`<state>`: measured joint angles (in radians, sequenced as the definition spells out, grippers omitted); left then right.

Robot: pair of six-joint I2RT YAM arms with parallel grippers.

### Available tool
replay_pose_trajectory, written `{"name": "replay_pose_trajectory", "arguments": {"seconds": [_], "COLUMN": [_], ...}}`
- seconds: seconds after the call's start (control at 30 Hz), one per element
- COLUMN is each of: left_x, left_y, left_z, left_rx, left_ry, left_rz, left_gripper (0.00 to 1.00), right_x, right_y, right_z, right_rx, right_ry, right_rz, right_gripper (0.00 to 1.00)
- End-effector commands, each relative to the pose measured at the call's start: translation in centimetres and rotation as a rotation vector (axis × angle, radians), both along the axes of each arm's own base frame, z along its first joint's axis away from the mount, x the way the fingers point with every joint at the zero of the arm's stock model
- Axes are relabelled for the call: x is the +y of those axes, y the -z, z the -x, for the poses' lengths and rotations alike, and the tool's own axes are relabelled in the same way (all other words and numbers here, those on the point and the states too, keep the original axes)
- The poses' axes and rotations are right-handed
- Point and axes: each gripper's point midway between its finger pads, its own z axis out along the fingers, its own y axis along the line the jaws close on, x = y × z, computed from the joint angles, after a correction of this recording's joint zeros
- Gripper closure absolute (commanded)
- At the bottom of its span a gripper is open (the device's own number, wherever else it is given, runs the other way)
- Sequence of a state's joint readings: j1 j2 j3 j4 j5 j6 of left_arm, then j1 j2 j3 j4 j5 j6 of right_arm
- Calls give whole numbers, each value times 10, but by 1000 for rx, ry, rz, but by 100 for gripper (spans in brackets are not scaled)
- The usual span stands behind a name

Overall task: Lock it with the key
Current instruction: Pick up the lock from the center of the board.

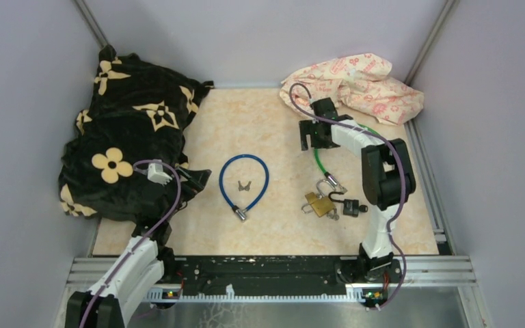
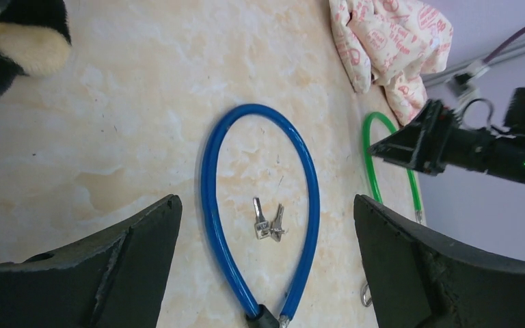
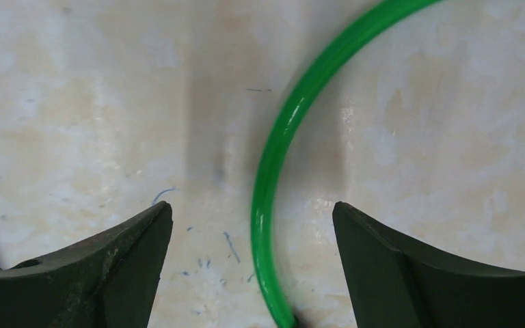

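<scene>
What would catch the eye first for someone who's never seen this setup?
The blue cable lock looped mid-table, with a pair of keys lying inside the loop, stands out first. Next come the black flower-print blanket heaped at the far left and the pink-patterned cloth in the far right corner. A cluster of padlocks lies on the right, near a green cable.

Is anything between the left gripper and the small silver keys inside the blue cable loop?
Only the blue cable lock, looped flat around the small silver keys, lies before the left gripper; nothing else visible.
</scene>
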<state>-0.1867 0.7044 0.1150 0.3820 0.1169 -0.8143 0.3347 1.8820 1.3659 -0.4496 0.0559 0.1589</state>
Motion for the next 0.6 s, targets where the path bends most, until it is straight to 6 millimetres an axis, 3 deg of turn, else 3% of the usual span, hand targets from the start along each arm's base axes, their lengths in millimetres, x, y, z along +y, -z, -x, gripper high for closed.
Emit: {"name": "replay_pose_trajectory", "arguments": {"seconds": [0.0, 0.1, 0.2, 0.27, 0.4, 0.57], "left_x": [2, 2, 2, -1, -8, -27], "left_y": [-10, -10, -12, -14, -21, -47], "left_z": [-1, 0, 1, 1, 3, 7], "left_rx": [-48, -46, -50, -59, -81, -171], "left_ry": [0, 3, 7, 21, 70, 193], "left_rz": [26, 33, 40, 43, 51, 54], "left_gripper": [2, 2, 3, 3, 4, 11], "right_x": [5, 1, -1, 2, 5, 28], "right_y": [25, 39, 46, 40, -2, -101], "right_z": [0, 1, 4, 5, -5, -10], "right_rx": [80, 122, 139, 132, 6, -360], "right_ry": [-19, -20, -20, -38, -44, -44], "right_rz": [13, 32, 9, -16, -50, -124], "right_gripper": [17, 34, 69, 100, 100, 100]}}
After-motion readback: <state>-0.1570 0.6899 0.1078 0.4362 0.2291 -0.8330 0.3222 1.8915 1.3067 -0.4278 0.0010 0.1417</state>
